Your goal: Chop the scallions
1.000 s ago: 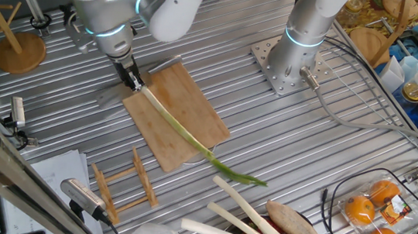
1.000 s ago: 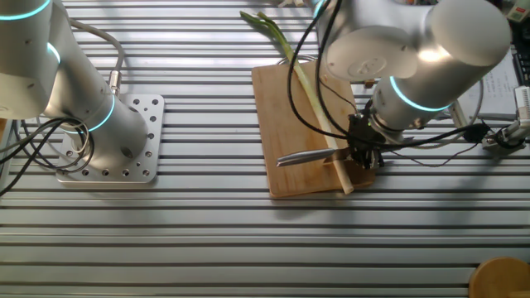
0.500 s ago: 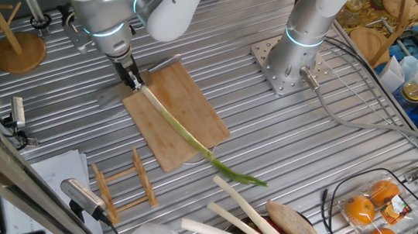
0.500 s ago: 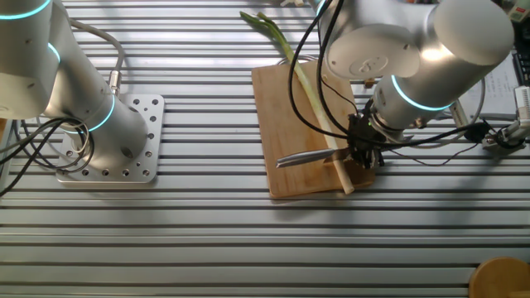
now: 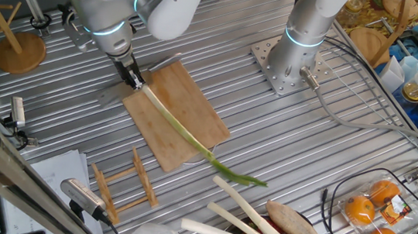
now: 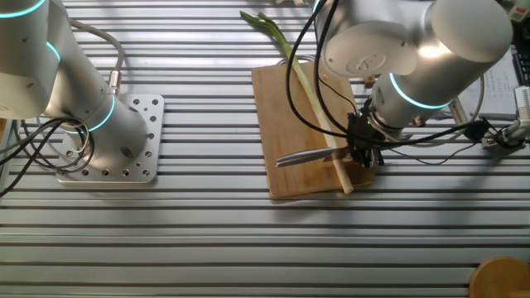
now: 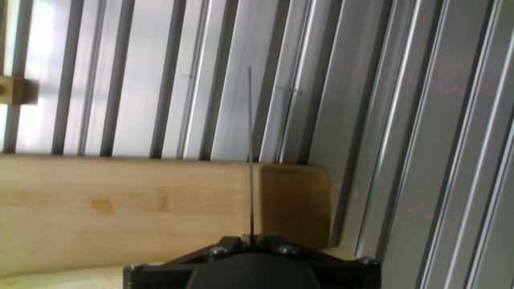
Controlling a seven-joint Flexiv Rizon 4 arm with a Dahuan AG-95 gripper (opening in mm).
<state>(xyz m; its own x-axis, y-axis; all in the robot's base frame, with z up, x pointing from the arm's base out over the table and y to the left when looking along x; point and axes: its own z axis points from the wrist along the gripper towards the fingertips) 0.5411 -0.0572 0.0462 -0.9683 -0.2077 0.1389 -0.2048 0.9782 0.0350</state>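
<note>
Ribbed metal worktop [image 5: 329, 157] carries a wooden board [image 5: 176, 116]. One scallion [image 5: 184, 135] lies lengthwise along the board, its green tip past the far edge (whitish end by the hand). At the board's corner, the hand [image 6: 362, 151] pinches a knife [image 6: 300, 156], blade across the scallion.

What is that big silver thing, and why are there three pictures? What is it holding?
It is a robot arm. Two cameras watch the table from different sides. The third rides on the arm's hand and looks along it. The tool at the arm's end grips a knife; in the hand view the blade looks like a thin line. A long green scallion lies across a wooden cutting board, in one piece. Thicker pale stalks and packed oranges sit nearby.
</note>
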